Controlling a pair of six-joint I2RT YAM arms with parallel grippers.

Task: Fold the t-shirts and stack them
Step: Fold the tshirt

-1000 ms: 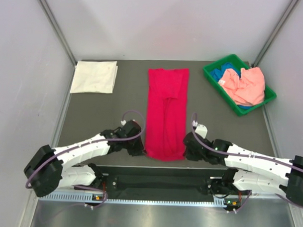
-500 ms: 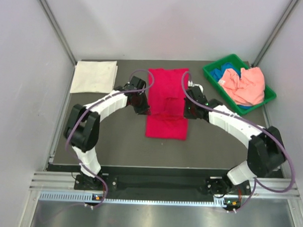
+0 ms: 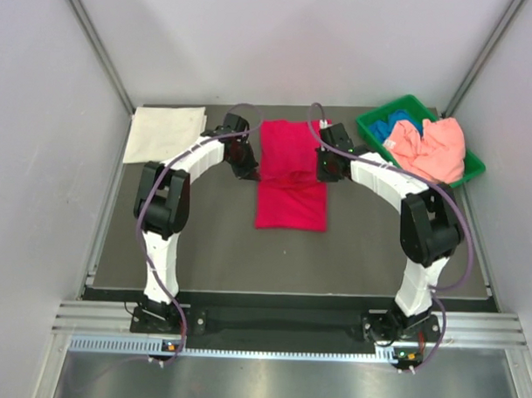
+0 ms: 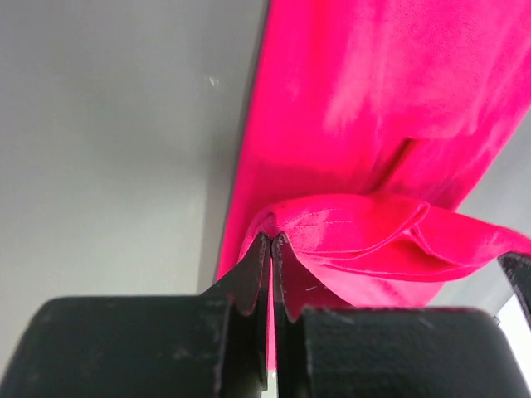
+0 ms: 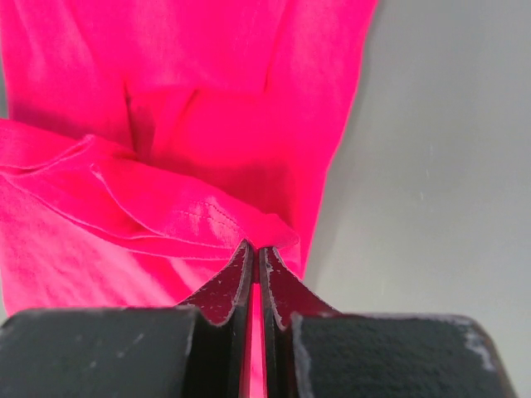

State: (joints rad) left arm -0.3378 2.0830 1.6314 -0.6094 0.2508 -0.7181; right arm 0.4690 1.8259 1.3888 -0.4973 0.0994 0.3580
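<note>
Centre frame, lengthwise on the dark surface (image 3: 203, 240): crimson-red t-shirt (image 3: 290, 200), near end folded up over itself. Pinched at its raised hem, one corner each side, by left fingers (image 4: 249, 278) and right fingers (image 5: 224, 286), both closed tight on the cloth. Upper left: white t-shirt (image 3: 167, 134), folded square. Upper right, inside green bin (image 3: 371, 133): salmon-pink t-shirt (image 3: 434, 148) heaped over blue t-shirt (image 3: 401, 129).

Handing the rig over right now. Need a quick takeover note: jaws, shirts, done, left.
Left gripper: jaws shut on the red shirt, left edge. Right gripper: shut on its right edge.
Red shirt mid-table, held edge doubled over its middle, not laid flat. Pink shirt and blue shirt crumpled in the green bin.
Done: white shirt, folded, far left corner.
Remaining: finish red fold, fold pink and blue, stack all.
</note>
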